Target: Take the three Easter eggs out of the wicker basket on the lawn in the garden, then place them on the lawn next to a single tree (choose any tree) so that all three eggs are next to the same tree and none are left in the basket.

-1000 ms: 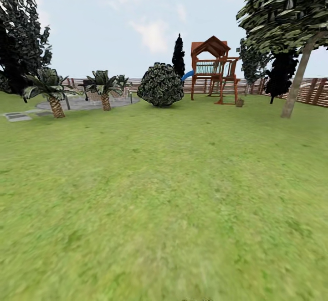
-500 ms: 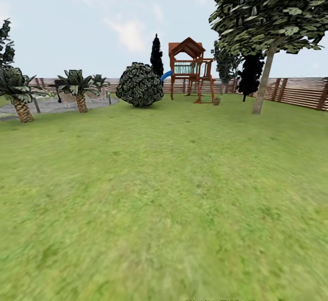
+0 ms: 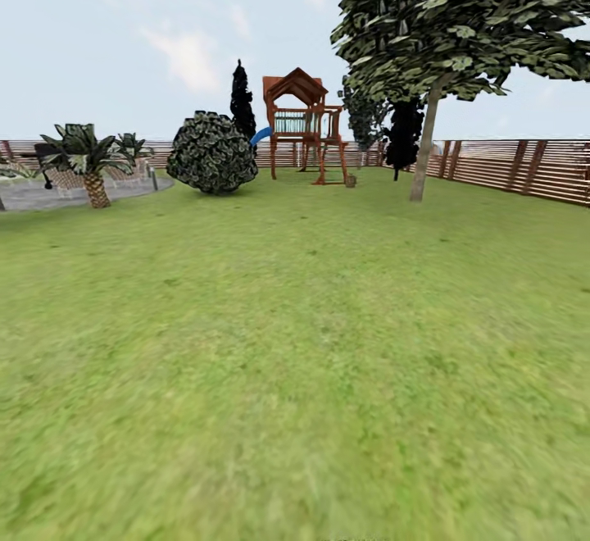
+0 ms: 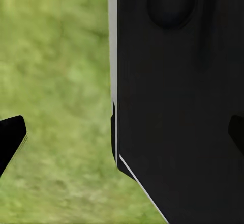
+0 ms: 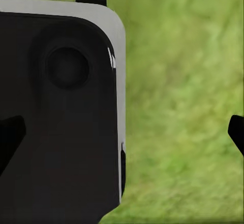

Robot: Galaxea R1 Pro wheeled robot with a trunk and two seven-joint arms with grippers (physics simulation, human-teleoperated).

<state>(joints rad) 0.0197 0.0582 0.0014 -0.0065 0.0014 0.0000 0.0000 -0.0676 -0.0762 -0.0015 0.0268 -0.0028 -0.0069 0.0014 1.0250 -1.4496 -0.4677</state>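
Observation:
The lawn (image 3: 287,344) stretches ahead of me in the head view, green with yellowish patches. A tall tree (image 3: 422,147) with a pale trunk and broad dark-green canopy rises at the far right. A small brown shape (image 3: 351,181) sits on the grass by the play tower; it may be the wicker basket, but it is too far to tell. The Easter eggs are out of view. My left gripper (image 4: 123,135) is open over grass, beside a black panel of my own body. My right gripper (image 5: 123,133) is open too, with nothing held.
A wooden play tower (image 3: 301,127) with a blue slide stands at the back, a round bush (image 3: 211,153) to its left. Palms (image 3: 88,162) edge a paved patch at far left. A slatted fence (image 3: 524,168) closes the right side. Dark columnar trees (image 3: 403,135) stand behind.
The whole head view has shifted leftward: the camera has turned to the right, so the tree, play tower and bush sit further left in the picture. Nothing in the garden itself has moved.

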